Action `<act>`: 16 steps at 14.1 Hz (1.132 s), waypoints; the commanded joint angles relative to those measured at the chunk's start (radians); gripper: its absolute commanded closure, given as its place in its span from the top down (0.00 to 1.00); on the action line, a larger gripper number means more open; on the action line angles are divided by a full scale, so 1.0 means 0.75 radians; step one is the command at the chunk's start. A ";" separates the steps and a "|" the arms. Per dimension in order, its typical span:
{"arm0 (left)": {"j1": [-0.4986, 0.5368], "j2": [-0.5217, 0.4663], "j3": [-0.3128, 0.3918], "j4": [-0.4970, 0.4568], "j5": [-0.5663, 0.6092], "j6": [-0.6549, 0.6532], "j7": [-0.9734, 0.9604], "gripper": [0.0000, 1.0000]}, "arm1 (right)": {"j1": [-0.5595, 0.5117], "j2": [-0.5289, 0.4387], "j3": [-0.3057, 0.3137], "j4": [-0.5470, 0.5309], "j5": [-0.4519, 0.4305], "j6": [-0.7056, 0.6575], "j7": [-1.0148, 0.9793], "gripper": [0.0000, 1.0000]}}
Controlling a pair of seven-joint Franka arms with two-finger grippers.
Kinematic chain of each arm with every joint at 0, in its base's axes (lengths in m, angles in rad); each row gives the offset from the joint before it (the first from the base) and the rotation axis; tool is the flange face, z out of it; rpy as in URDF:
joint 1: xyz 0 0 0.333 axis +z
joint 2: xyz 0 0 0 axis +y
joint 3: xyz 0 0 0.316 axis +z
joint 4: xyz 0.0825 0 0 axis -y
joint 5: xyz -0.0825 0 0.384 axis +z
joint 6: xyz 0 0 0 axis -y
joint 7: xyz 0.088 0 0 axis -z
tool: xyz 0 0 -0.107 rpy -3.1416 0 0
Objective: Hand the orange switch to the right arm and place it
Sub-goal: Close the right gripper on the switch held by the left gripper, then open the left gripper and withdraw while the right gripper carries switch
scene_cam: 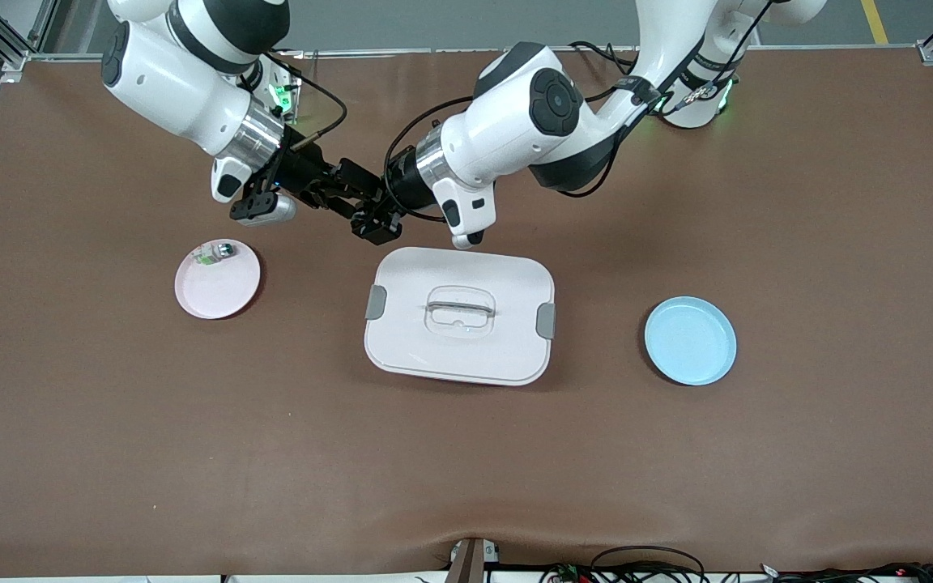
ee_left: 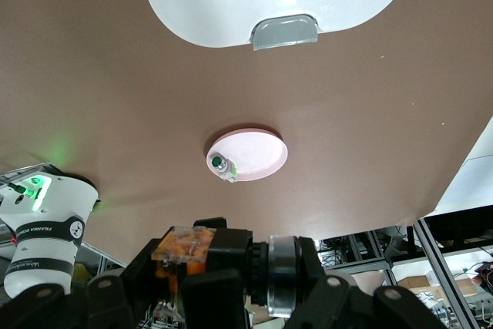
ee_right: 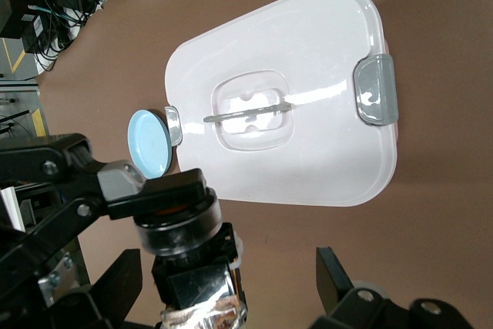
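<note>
The orange switch point(ee_left: 283, 267) is a stubby black part with a silver ring and an orange body under a clear cap. My left gripper point(ee_left: 219, 271) is shut on it. In the right wrist view the switch point(ee_right: 192, 244) stands between the wide-open fingers of my right gripper point(ee_right: 231, 275), closer to one finger point(ee_right: 131, 287). In the front view the two grippers meet in the air, the left gripper point(scene_cam: 371, 225) and the right gripper point(scene_cam: 353, 194), over the bare table just past the box edge nearest the robots. The switch is hidden between them there.
A white lidded box point(scene_cam: 418, 340) sits mid-table. A pink plate point(scene_cam: 219, 291) toward the right arm's end holds a small clear-and-green piece point(scene_cam: 215, 253). A blue plate point(scene_cam: 690, 340) lies toward the left arm's end.
</note>
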 commanded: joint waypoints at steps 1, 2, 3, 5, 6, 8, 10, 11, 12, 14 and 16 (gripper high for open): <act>-0.011 0.007 0.006 0.021 -0.020 0.010 -0.017 0.00 | 0.009 0.007 -0.008 0.017 0.034 -0.008 -0.016 0.94; -0.011 0.007 0.006 0.021 -0.020 0.010 -0.017 0.00 | 0.009 0.007 -0.008 0.017 0.034 -0.008 -0.016 0.77; -0.011 0.009 0.006 0.021 -0.020 0.010 -0.017 0.00 | 0.009 0.009 -0.008 0.017 0.034 -0.008 -0.018 0.68; -0.011 0.009 0.008 0.023 -0.020 0.010 -0.017 0.00 | 0.009 0.009 -0.008 0.015 0.034 -0.008 -0.018 0.43; -0.011 0.009 0.008 0.021 -0.020 0.010 -0.017 0.00 | 0.009 0.009 -0.008 0.015 0.034 -0.008 -0.018 0.31; -0.013 0.011 0.008 0.023 -0.020 0.010 -0.017 0.00 | 0.009 0.009 -0.010 0.015 0.032 -0.008 -0.034 0.08; -0.011 0.011 0.010 0.023 -0.020 0.010 -0.015 0.00 | 0.009 0.009 -0.010 0.015 0.032 -0.010 -0.036 0.00; -0.011 0.011 0.010 0.023 -0.020 0.010 -0.015 0.00 | 0.009 0.009 -0.010 0.015 0.032 -0.010 -0.036 0.00; -0.009 0.011 0.012 0.021 -0.020 0.010 -0.009 0.00 | 0.009 0.009 -0.010 0.015 0.032 -0.016 -0.034 0.00; 0.003 0.013 0.012 0.021 -0.016 0.010 0.002 0.51 | 0.007 0.009 -0.010 0.015 0.032 -0.034 -0.036 0.00; 0.005 0.003 0.020 0.021 0.009 0.000 0.034 1.00 | -0.001 0.009 -0.012 0.015 0.032 -0.037 -0.038 0.00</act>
